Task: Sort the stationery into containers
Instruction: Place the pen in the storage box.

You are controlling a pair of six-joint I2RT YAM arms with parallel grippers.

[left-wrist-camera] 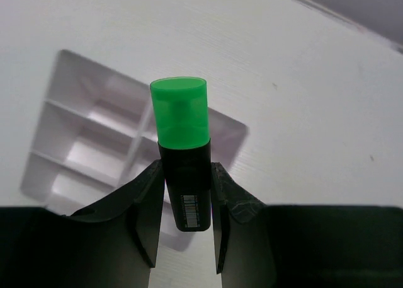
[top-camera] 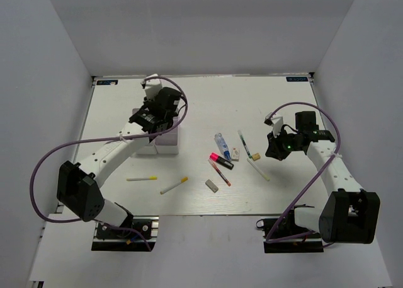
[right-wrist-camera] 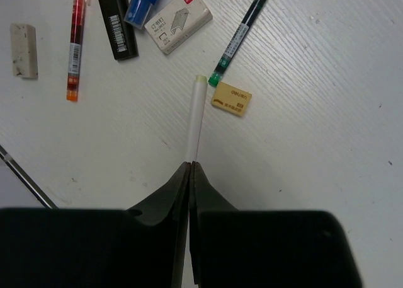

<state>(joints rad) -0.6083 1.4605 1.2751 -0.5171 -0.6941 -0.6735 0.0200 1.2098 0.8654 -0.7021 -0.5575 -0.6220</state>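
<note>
Looking from top: left arm moving over white organizer (top-camera: 167, 143), right arm reaching into loose pile on table (top-camera: 283, 111); pink highlighter (top-camera: 221, 160), red pen (top-camera: 219, 172), grey eraser (top-camera: 211, 185) lying there.

Left wrist cam: left gripper (left-wrist-camera: 187, 200) clamped on green highlighter (left-wrist-camera: 182, 143), cap pointing away from fingers, organizer compartments below.

Right wrist cam: right gripper (right-wrist-camera: 190, 168) pinched together on nothing, white pen (right-wrist-camera: 196, 118) lying on table beyond fingertips, beige eraser (right-wrist-camera: 231, 99) just beside pen's far tip.

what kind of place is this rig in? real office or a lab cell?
Likely a lab test cell, not an office: plain white walls box in a white table, the left arm and right arm are bolted at its near edge, and loose stationery lies by a white organizer.
</note>
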